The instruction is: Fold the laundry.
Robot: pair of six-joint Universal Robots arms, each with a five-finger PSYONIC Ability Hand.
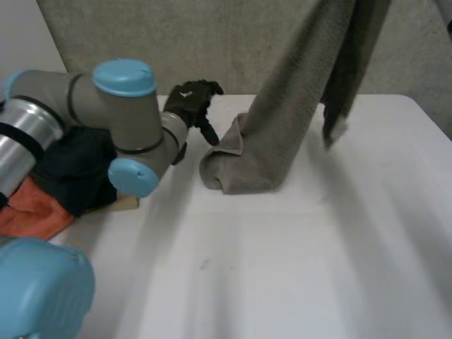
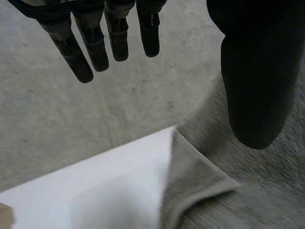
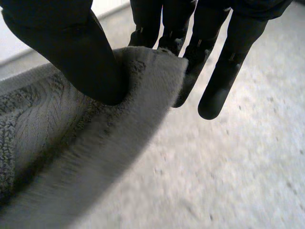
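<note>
We log: towel point(image 1: 282, 120) hangs upright from our right hand point(image 3: 71, 47), pinched at its top edge, lower end bunched on the table point(image 1: 318, 268). Left hand point(image 1: 189, 102), fingers straight and empty, is just beside that end.

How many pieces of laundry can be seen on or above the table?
3. A grey towel hangs from the right hand, its lower end on the table. A dark cloth and an orange cloth lie piled beside the left arm. More may be hidden there.
</note>
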